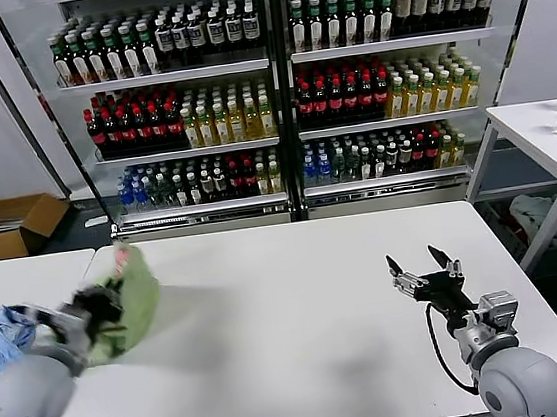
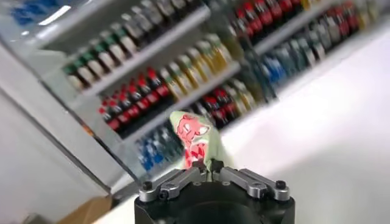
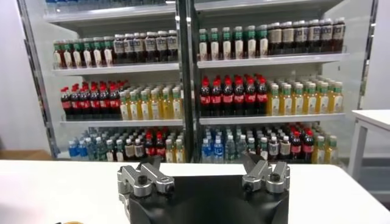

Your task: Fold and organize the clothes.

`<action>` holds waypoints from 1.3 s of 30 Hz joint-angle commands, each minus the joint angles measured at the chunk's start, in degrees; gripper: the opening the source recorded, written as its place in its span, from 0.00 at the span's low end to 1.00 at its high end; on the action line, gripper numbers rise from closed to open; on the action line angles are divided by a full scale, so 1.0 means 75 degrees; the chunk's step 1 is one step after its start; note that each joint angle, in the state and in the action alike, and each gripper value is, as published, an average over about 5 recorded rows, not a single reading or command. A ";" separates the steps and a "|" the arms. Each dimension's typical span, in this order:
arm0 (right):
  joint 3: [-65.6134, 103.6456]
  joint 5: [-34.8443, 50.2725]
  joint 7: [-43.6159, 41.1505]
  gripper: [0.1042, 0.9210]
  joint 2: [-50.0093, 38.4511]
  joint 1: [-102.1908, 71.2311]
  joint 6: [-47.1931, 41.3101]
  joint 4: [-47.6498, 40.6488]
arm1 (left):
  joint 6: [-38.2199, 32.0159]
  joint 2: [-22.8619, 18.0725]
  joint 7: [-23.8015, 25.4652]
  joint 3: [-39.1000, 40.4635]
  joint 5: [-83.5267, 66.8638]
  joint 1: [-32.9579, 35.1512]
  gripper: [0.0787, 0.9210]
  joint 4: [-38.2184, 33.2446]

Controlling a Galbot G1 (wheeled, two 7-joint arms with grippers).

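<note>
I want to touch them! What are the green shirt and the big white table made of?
The light green polo shirt with a red-and-white print looks like soft matte cloth: it bunches and droops from the shut left claw. The wide white table looks hard and smooth, perhaps laminate or painted board; its flat top shines faintly.

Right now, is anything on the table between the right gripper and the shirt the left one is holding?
Nothing: in the head view, only bare white table lies between the open right gripper and the green polo shirt pinched in the left gripper.
</note>
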 commanded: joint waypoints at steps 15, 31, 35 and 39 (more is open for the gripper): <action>-0.0330 0.0003 -0.0094 0.88 -0.0142 0.0424 -0.0007 -0.0255 | -0.0766 -0.3464 -0.1552 0.3531 -0.3467 -0.2832 0.11 0.1459; -0.4063 0.1321 0.0579 0.88 0.0864 0.3022 -0.0239 -0.2116 | -0.2610 -0.2512 -0.1529 -0.0048 -0.2403 -0.0404 0.66 -0.0085; -0.4984 0.1895 0.0966 0.88 0.1263 0.3817 -0.0499 -0.2901 | -0.2781 -0.2285 -0.1641 -0.0827 -0.2338 0.0311 0.80 -0.0057; -0.5520 0.2552 0.1510 0.88 0.1625 0.4440 -0.0809 -0.3640 | -0.2855 -0.2278 -0.1747 -0.1223 -0.2276 0.0851 0.87 -0.0101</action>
